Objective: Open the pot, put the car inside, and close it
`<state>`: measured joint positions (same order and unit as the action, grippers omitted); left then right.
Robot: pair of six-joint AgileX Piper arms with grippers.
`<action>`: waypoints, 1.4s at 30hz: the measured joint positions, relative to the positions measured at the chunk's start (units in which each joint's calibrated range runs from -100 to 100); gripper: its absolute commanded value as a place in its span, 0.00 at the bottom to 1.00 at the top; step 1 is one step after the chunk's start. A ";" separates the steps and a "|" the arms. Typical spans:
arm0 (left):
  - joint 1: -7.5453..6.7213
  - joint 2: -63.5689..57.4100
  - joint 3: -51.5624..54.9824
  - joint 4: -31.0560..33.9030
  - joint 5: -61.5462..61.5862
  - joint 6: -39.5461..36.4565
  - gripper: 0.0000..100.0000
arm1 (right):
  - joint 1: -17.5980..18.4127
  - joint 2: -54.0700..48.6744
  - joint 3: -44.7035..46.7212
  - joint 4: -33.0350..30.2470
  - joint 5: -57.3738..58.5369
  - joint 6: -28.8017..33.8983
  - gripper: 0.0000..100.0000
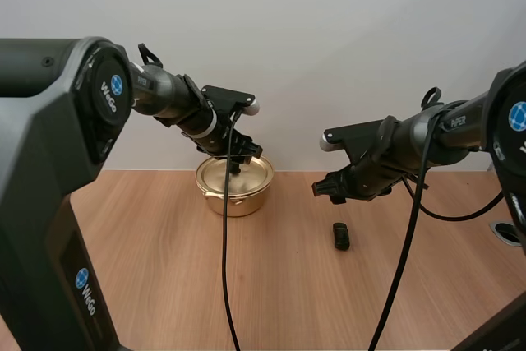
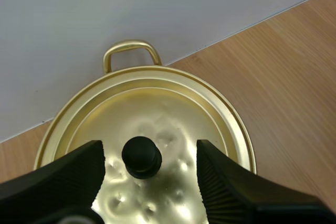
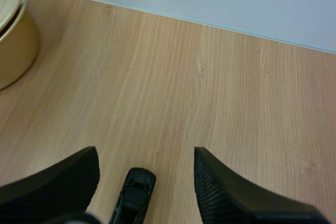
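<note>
A gold pot (image 1: 234, 189) with its lid (image 2: 152, 124) on stands near the back of the table. The lid carries a black knob (image 2: 141, 156). My left gripper (image 1: 237, 164) hangs open right over the lid, and its fingers (image 2: 63, 174) stand apart on either side of the knob without touching it. A small black toy car (image 1: 341, 235) lies on the wood to the right of the pot. My right gripper (image 1: 327, 190) hovers open above and a little left of the car (image 3: 133, 195), which shows between the spread fingers (image 3: 231, 187).
The wooden table (image 1: 271, 285) runs back to a white wall. The pot's looped handle (image 2: 131, 52) points at the wall. A round grommet (image 1: 509, 232) sits in the tabletop at the far right. The pot's side (image 3: 13, 40) shows beyond my right gripper.
</note>
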<state>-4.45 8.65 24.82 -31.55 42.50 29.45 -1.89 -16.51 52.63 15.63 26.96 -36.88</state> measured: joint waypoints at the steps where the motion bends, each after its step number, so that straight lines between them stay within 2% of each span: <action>1: 0.00 0.66 -0.14 0.00 -0.23 0.00 0.85 | 0.00 0.00 0.00 0.00 0.00 0.00 0.88; 8: 0.00 3.39 -0.44 0.00 -2.08 0.49 0.84 | 0.00 0.00 0.00 0.11 0.52 0.00 0.88; 10: 0.00 3.95 -0.44 0.00 -2.35 0.49 0.79 | 0.00 0.00 0.00 0.11 0.52 0.00 0.88; 19: 0.00 4.06 -0.44 -0.49 -4.80 0.49 0.18 | 0.00 3.02 0.00 0.23 2.46 1.02 0.88; 22: 0.00 4.06 -0.44 -1.10 -6.36 0.49 0.01 | 0.00 5.67 0.00 0.23 2.46 1.02 0.88; 35: 0.00 3.93 -0.44 -1.10 -8.59 0.49 0.00 | 0.00 13.98 0.00 0.06 3.75 1.11 0.87; 37: 0.00 3.93 -1.32 -1.10 -8.24 0.49 0.00 | 0.00 14.54 0.00 -0.06 4.39 1.11 0.83; 38: 0.00 3.79 -1.81 -1.10 -7.31 0.49 0.00 | 0.00 14.87 0.00 -0.06 4.61 1.11 0.77; 41: 0.00 2.88 -3.38 -1.10 -4.94 0.49 0.00 | 0.00 15.49 0.00 -0.18 4.93 1.15 0.48; 42: 0.00 2.55 -3.91 -1.10 -4.74 0.49 0.00 | 0.00 15.49 0.00 -0.08 4.93 1.52 0.32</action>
<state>-4.45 11.20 20.91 -32.65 37.76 29.94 -1.89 -1.02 52.63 15.55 31.89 -35.35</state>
